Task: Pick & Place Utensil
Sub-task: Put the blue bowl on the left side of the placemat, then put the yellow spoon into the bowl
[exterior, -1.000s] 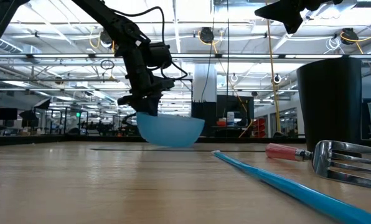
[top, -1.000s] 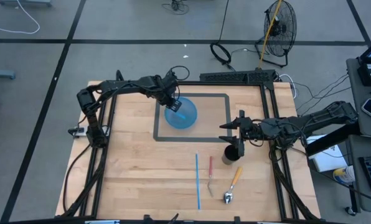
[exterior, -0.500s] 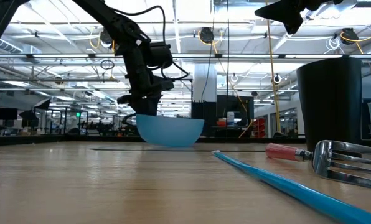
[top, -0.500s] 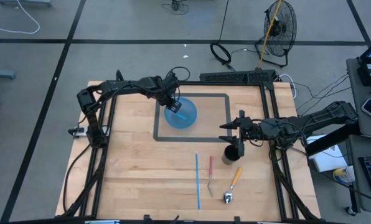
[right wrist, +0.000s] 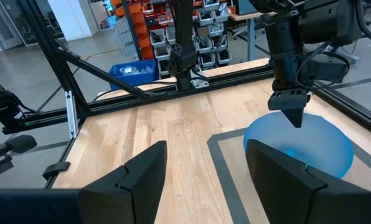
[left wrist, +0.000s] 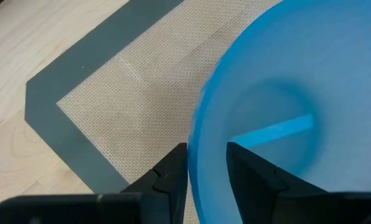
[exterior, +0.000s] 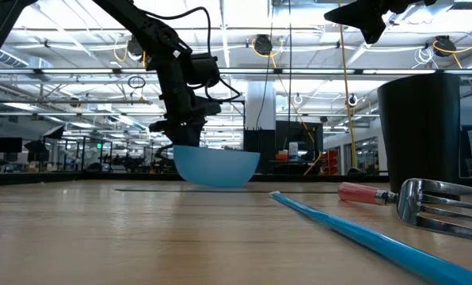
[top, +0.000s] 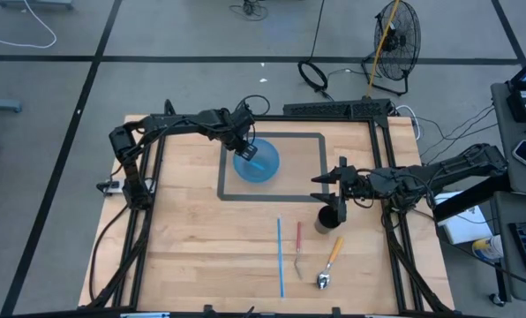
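Jaws of the left gripper (top: 247, 147) straddle the near rim of a blue bowl (top: 258, 162), one finger (left wrist: 167, 180) outside the wall and the other inside, as the left wrist view shows. The bowl sits on a grey-bordered mat (top: 316, 168) at the back of the table (top: 192, 247), and a blue stick (left wrist: 272, 130) lies inside it. In front of the mat lie a blue straw (top: 280, 256), a red-handled fork (top: 298, 249) just beside it, and farther right an orange-handled spoon (top: 330, 261). A black cup (top: 328, 217) stands upright near the mat's right front corner. The right gripper (top: 341, 179) hangs above the cup with its jaws spread wide and empty.
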